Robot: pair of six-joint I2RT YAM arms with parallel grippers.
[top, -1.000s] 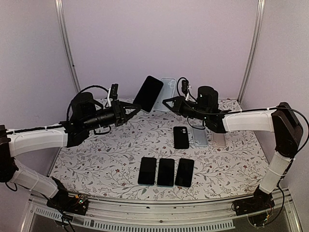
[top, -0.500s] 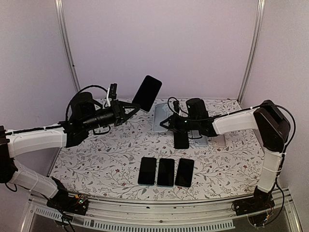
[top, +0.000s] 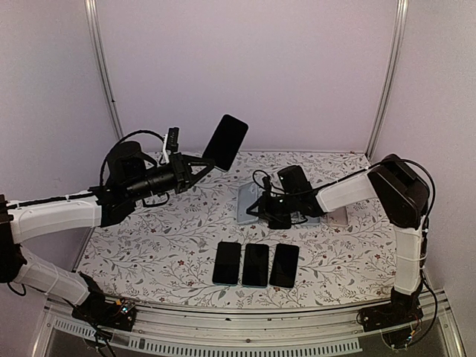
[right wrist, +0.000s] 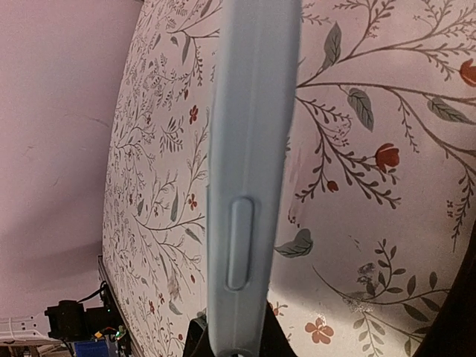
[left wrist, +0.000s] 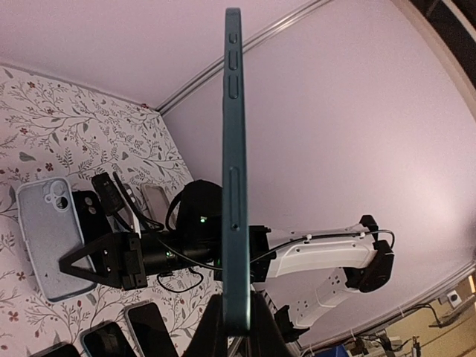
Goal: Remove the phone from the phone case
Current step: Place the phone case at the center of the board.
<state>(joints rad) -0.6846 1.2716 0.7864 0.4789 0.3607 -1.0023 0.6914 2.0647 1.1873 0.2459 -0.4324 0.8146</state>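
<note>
**Top external: phone aloft, case down at the bench**

The left end effector [top: 199,165] was clamped on the bottom edge of the phone [top: 225,141]. It held the phone tilted in the air, well apart from the phone case [top: 245,195]. The right end effector [top: 261,207] was pinched shut on one end of that case, low over the floral-patterned bench [top: 149,245].

The thin-edge grip looked the main risk. The phone's slick glass face and smooth rounded frame could pivot or slide between the fingers in a quick swing. The case, a matte, pale blue-grey shell with a moulded button, might nudge the three dark phones [top: 255,264] nearby if dragged.
</note>
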